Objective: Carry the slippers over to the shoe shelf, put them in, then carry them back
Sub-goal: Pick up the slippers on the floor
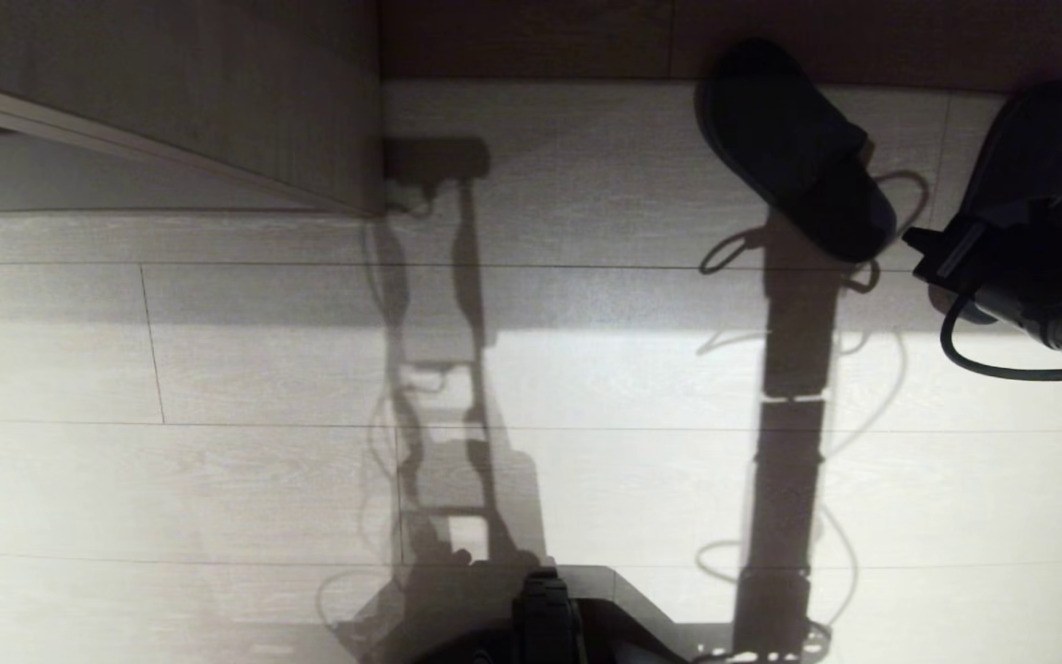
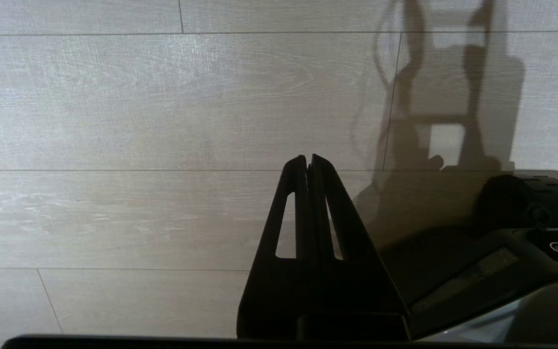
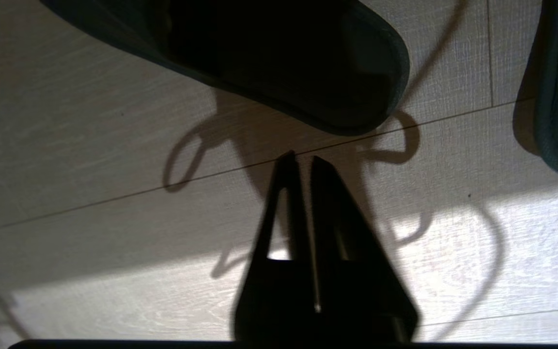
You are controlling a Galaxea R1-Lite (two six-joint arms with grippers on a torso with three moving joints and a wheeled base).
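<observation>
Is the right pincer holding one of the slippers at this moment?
No, the right pincer is empty above the floor, short of the nearer slipper.

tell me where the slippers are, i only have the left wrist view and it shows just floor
Observer: Two black slippers lie on the floor ahead, on the robot's right.
Operator: is the right pincer on one
Observer: No. The right pincer hangs just short of one slipper's end, touching neither.
Operator: open or shut
Observer: Its fingers stand a slit apart, with nothing between them.
</observation>
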